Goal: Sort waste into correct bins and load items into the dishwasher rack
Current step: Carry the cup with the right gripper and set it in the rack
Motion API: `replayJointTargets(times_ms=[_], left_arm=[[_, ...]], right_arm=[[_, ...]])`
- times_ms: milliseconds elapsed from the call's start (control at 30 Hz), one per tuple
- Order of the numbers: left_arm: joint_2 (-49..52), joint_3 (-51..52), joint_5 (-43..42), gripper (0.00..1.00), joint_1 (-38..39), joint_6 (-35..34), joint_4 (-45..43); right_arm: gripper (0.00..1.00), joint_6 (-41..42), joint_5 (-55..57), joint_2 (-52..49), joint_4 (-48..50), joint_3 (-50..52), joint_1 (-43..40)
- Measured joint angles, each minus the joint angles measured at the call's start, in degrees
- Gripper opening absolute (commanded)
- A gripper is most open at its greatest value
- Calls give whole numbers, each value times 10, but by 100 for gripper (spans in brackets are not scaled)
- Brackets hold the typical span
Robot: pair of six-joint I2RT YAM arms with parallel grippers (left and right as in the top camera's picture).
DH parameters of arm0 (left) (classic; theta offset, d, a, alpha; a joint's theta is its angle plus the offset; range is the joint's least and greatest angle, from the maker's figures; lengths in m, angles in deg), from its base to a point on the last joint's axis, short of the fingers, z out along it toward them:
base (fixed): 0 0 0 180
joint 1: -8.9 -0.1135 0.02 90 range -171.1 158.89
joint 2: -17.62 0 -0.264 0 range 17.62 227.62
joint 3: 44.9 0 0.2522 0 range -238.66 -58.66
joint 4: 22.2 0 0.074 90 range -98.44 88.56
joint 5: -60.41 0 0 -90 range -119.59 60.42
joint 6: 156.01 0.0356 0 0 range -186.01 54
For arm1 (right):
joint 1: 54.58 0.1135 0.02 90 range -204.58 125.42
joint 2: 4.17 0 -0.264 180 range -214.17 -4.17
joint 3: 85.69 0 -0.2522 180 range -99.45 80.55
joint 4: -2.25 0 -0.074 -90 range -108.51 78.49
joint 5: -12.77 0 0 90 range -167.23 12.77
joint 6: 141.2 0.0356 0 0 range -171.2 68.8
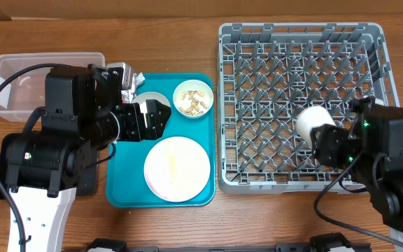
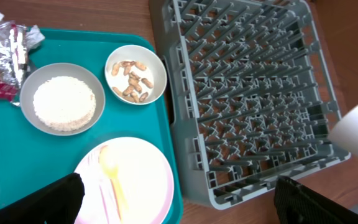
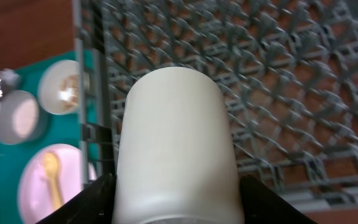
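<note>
White cup (image 3: 176,143) looks light, rigid, slick-sided, so right jaws pinching its side walls over the rack (image 1: 299,28) suits it; left jaws wide, empty.

No legible text, no labels, no numbers

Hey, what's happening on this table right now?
The right gripper holds a white cup over the grey rack. The left gripper hangs open above the teal tray, holding nothing. On the tray sit a rice bowl, a peanut bowl, a plate with a yellow spoon, and foil at its corner.
</note>
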Motion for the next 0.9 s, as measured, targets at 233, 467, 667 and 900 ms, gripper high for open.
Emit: replayJointTargets(times_ms=[233, 467, 667, 900], left_arm=[[0, 0, 7, 100, 0, 18, 11], [0, 0, 8, 100, 0, 25, 13], [0, 0, 9, 100, 0, 25, 13], [0, 0, 9, 100, 0, 25, 13]], right_arm=[[47, 7, 44, -100, -49, 0, -35], [47, 6, 36, -199, -38, 0, -95], [47, -8, 5, -259, -28, 0, -132], [61, -19, -22, -318, -25, 0, -136]])
